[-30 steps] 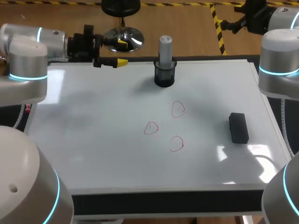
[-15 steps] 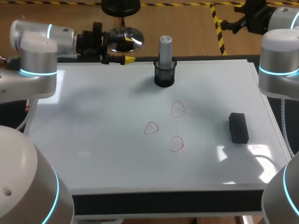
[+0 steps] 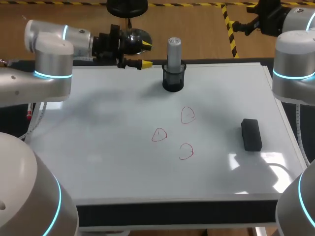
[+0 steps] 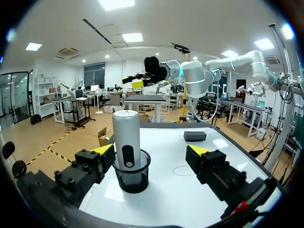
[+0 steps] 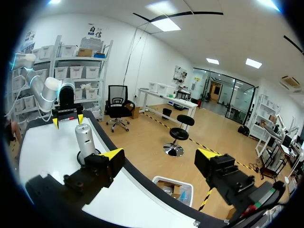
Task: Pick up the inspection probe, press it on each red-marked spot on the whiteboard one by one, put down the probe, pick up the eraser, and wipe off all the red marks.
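Observation:
The grey cylindrical probe (image 3: pixel 174 49) stands upright in a black mesh cup (image 3: pixel 173 79) at the far middle of the whiteboard (image 3: pixel 98 147). Three red outlines (image 3: pixel 187 115) (image 3: pixel 159 134) (image 3: pixel 186 151) are drawn near the board's centre. A black eraser (image 3: pixel 251 134) lies at the right. My left gripper (image 3: pixel 145 54) is open, level with the probe and just left of it. In the left wrist view the probe (image 4: pixel 127 137) is ahead of the open gripper (image 4: pixel 152 151), nearer one finger. My right gripper (image 5: pixel 160 154) hangs open beyond the far right corner, holding nothing.
The board's black front edge (image 3: pixel 172 214) runs along the near side. My left arm's elbow (image 3: pixel 49 54) rises over the far left corner. My right arm's elbow (image 3: pixel 295 64) stands at the right edge beside the eraser.
My left gripper has travelled right along the far edge, ending close beside the probe. The right arm, probe, eraser and marks have not moved.

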Action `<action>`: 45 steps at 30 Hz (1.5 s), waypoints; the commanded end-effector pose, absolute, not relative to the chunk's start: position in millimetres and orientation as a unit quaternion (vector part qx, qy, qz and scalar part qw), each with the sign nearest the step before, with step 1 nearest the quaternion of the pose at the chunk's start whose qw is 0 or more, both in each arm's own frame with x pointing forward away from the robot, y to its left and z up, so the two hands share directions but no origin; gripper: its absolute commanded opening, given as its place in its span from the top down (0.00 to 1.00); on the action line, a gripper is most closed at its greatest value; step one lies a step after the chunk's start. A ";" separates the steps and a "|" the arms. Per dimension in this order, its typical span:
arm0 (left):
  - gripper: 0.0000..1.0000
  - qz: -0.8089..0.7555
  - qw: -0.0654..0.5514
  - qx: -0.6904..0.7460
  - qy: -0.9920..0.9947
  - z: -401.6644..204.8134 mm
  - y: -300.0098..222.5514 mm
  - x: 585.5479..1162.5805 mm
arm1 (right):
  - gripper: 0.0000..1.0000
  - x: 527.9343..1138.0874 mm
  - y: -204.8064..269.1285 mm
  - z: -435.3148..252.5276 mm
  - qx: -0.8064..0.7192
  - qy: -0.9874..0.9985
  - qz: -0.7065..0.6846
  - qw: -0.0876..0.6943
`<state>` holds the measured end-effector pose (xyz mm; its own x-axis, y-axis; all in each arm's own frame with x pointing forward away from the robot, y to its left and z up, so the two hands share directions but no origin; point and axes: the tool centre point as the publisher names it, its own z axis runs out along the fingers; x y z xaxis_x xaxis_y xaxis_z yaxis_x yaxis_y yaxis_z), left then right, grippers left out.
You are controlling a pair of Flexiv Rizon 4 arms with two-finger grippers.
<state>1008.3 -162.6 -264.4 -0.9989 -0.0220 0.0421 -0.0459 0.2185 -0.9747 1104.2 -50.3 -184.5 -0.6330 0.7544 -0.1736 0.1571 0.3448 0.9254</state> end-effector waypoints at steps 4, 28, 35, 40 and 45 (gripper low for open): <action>0.00 0.623 0.014 0.017 -0.782 -273.2 -179.7 1015.4 | 0.00 1104.2 -50.3 -184.5 0.300 0.761 0.488 0.306; 0.00 0.617 0.018 -0.009 -0.787 -286.3 -219.4 1026.5 | 0.00 1104.2 -50.3 -184.5 0.300 0.761 0.488 0.306; 0.00 0.615 0.016 -0.005 -0.788 -290.9 -221.0 1037.0 | 0.00 1104.2 -50.3 -184.5 0.300 0.761 0.488 0.306; 0.00 0.614 0.009 -0.003 -0.789 -292.2 -219.1 1047.9 | 0.00 1104.2 -50.3 -184.5 0.300 0.761 0.488 0.306; 0.00 0.614 0.004 0.001 -0.789 -290.7 -220.6 1057.8 | 0.00 1104.2 -50.3 -184.5 0.300 0.761 0.488 0.306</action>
